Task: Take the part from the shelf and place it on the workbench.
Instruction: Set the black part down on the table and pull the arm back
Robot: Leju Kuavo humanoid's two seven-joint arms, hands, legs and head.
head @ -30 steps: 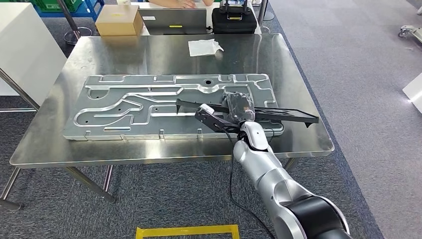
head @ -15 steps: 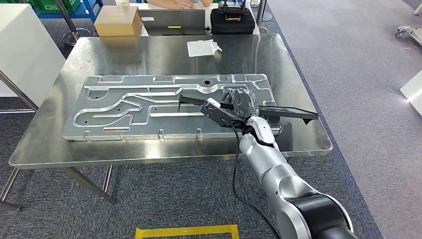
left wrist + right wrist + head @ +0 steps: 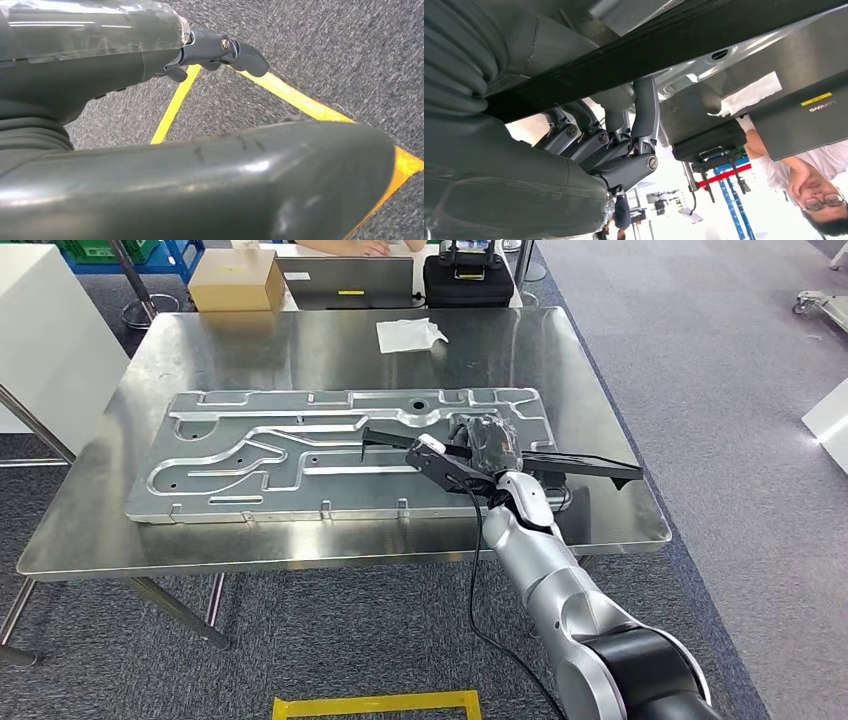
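Shiny steel surface (image 3: 300,340) carries a big grey metal plate (image 3: 300,455). Above its right end, my right hand (image 3: 485,445) fingers (image 3: 644,115) grasp the long black plastic part (image 3: 570,465). My left hand (image 3: 220,50) hangs released over carpet.

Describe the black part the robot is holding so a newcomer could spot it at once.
Start at the steel workbench and its big grooved aluminium plate. Over that plate's right end, the right hand grips a long, thin black part running past the plate toward the table's right edge. It is the one dark, slim piece over the silver metal.
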